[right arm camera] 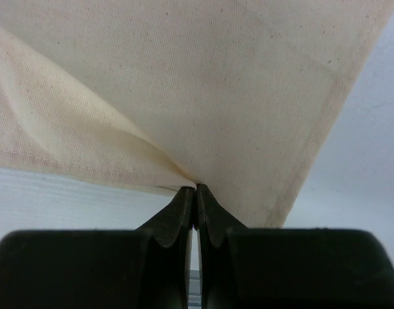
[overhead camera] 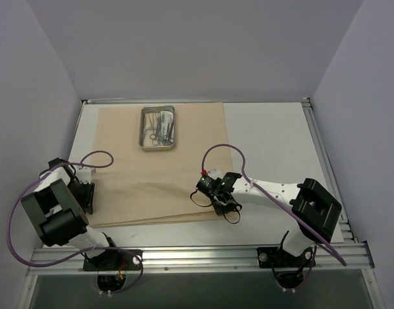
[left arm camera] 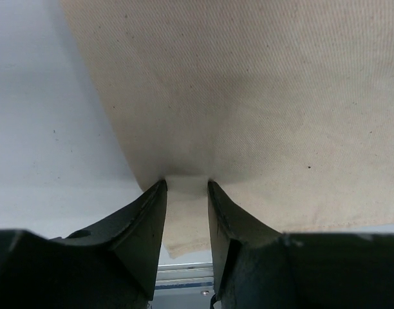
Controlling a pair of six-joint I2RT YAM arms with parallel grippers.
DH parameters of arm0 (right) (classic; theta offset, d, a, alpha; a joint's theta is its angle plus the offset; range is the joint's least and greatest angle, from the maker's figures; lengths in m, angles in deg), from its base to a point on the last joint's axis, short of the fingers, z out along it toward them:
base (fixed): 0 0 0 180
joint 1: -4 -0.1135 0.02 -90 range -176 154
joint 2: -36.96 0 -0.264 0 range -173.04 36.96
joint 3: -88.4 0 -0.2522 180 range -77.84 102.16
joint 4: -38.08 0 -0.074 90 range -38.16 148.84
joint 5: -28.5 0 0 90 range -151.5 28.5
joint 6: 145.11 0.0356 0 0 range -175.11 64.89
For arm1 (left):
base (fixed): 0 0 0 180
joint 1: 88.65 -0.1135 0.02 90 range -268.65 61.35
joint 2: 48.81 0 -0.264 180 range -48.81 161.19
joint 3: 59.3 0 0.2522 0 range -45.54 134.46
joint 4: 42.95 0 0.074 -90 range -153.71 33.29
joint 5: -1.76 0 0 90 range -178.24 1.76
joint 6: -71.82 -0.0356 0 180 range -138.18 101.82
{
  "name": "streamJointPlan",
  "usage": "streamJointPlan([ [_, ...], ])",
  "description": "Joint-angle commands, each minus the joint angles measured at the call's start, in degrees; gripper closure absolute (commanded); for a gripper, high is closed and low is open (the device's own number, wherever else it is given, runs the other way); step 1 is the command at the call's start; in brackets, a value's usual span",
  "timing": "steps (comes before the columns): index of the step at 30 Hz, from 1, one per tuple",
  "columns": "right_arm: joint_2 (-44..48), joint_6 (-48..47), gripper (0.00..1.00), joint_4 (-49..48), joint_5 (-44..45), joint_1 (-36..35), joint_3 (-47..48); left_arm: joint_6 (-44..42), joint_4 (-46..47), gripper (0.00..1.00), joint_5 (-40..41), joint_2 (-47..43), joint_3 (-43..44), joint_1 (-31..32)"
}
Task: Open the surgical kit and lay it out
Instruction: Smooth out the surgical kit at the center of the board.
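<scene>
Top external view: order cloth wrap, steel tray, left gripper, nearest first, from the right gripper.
1. Cloth wrap: near right corner, touching.
2. Steel tray: far side, leftward.
3. Left gripper: cloth's near left edge.

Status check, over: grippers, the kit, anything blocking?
Right gripper shut on cloth wrap near its right corner. Left gripper open, astride the left corner. Steel tray, instruments inside, on far cloth. Nothing in the way.

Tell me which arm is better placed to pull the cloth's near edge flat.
Probably the right: the right gripper is shut on the near edge of the cloth wrap. The left gripper only straddles a corner, jaws apart.
</scene>
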Motion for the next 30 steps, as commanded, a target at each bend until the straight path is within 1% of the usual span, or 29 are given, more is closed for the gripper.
streamJointPlan([
  [1,3.0,-1.0,1.0,7.1,-1.8,0.0,-0.5,-2.3,2.4,0.59,1.8,0.2,0.5,-0.5],
  [2,3.3,-1.2,1.0,7.4,-1.4,0.1,-0.4,-2.7,2.1,0.61,1.8,-0.1,1.3,-0.5],
  [4,3.5,-1.9,1.0,7.5,-1.2,0.3,0.2,-3.2,0.4,0.62,1.2,-0.4,2.2,-0.5],
  [6,3.5,-2.6,1.0,6.4,-2.7,0.4,0.2,-3.8,-1.4,0.63,0.6,-1.6,3.7,-0.5],
  [11,4.1,-3.2,1.0,3.0,-6.5,0.3,-2.6,-5.3,-5.3,0.61,-0.9,-4.9,6.2,-0.5],
  [13,4.5,-3.2,1.0,1.9,-7.1,0.3,-3.6,-5.8,-6.9,0.58,-1.6,-5.6,6.4,-0.5],
  [15,4.1,-3.5,0.97,1.8,-7.6,0.4,-3.8,-5.9,-7.6,0.55,-1.7,-6.2,6.1,-0.5],
  [16,4.0,-3.6,0.94,1.7,-7.8,0.3,-3.8,-6.0,-7.9,0.51,-1.9,-6.3,5.8,-0.5],
  [19,3.9,-3.0,0.9,1.3,-8.0,0.5,-3.9,-6.4,-7.8,0.43,-1.7,-6.2,3.9,-0.5],
  [20,3.8,-2.8,0.87,1.3,-8.0,0.6,-4.0,-6.5,-7.5,0.42,-0.8,-6.5,3.2,-0.6],
  [21,3.7,-2.7,0.82,1.2,-8.1,0.6,-4.1,-6.6,-7.0,0.4,-0.3,-6.8,2.5,-0.5],
  [22,3.7,-2.5,0.67,1.3,-8.1,0.6,-4.2,-6.7,-6.8,0.39,0.2,-6.9,1.4,-0.5],
  [25,5.0,-1.6,0.54,2.2,-7.0,0.5,-3.4,-6.8,-5.9,0.37,2.1,-7.3,-0.1,-0.5],
  [27,6.7,-0.6,0.48,3.3,-6.1,0.7,-2.4,-6.8,-5.4,0.37,3.0,-7.1,-0.5,-0.5],
  [28,9.1,-0.1,0.46,3.3,-5.7,0.9,-1.3,-6.7,-5.1,0.37,3.3,-6.9,-1.1,-0.5],
  [30,11.7,1.2,0.43,2.3,-6.0,2.5,-0.9,-6.7,-4.6,0.37,4.9,-6.8,-1.6,-0.5],
])
